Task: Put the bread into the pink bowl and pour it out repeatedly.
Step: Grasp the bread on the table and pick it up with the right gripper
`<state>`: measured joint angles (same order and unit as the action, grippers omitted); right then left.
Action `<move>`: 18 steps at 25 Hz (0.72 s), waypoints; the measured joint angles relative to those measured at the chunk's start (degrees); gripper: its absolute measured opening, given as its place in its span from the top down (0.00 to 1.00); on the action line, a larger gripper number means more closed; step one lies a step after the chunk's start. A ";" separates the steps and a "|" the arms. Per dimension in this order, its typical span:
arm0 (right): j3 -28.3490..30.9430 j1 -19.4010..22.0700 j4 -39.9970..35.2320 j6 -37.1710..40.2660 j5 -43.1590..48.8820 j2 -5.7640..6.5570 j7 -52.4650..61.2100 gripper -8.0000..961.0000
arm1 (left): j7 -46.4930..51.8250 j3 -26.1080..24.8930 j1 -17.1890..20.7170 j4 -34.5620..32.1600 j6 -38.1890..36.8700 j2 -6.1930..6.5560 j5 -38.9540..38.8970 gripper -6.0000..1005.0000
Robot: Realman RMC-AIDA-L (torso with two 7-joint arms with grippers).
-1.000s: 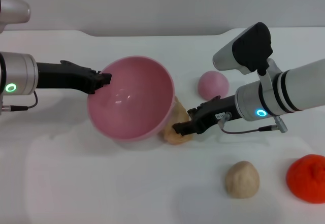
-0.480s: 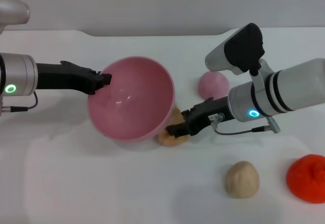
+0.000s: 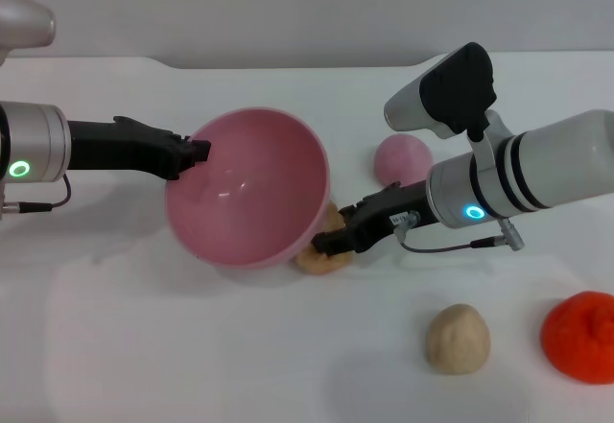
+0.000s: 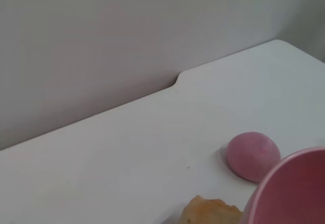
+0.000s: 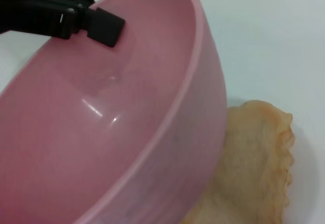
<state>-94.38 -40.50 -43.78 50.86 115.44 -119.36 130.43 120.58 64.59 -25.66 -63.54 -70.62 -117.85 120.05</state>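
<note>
Left gripper (image 3: 197, 149) clamped on the far-left rim of the bowl (image 3: 247, 185), jaws closed across the wall, holding it tilted with its mouth turned toward the camera and its far side raised off the tabletop (image 3: 192, 346). Bowl empty inside. Bread (image 3: 324, 246) lying on the tabletop just beside the bowl's right flank, partly tucked under the overhanging wall, pale underside showing in the right wrist view (image 5: 254, 163). Right gripper (image 3: 331, 241) down at the bread's right end, dark jaws set against or around it; cannot tell from the head view whether closed on it or merely touching. Step in hand, as judged: picking the bread up to drop it in. Best done by taking the loaf across its narrow width near the middle, so it hangs level rather than drooping at one end. Worth drawing it outward, away from the bowl, before lifting, since the wall overhangs it and a straight lift would likely knock the rim and jolt the left grip. Then up over the rim and release low inside, with the bowl levelled first so nothing slides back out. Pink dome (image 3: 402, 159), beige lump (image 3: 458, 339) and red blob (image 3: 578, 335) well clear of the path.
</note>
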 joint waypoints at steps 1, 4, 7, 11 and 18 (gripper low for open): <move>0.00 -0.09 0.17 -0.04 -0.13 0.00 0.00 0.35 | 0.00 0.00 0.00 0.00 -0.01 0.00 0.00 0.95; 0.00 -0.26 0.51 -0.07 -0.51 0.00 -0.01 0.36 | 0.00 0.00 0.03 0.00 -0.03 0.00 0.00 0.95; -0.03 -0.31 0.57 -0.04 -0.56 0.01 -0.08 0.40 | 0.00 0.00 0.08 0.00 -0.04 0.00 0.00 0.95; -0.75 -0.56 0.57 0.12 -0.69 0.01 -0.07 0.46 | 0.00 0.00 0.09 -0.17 -0.05 0.00 0.00 0.95; -1.55 -0.71 0.64 0.08 -0.78 0.01 -0.01 0.55 | 0.00 0.15 0.09 -0.59 -0.21 0.00 0.00 0.95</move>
<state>-95.93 -41.21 -43.15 50.95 114.66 -119.35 130.42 120.58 64.75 -25.57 -64.13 -70.83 -117.85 120.05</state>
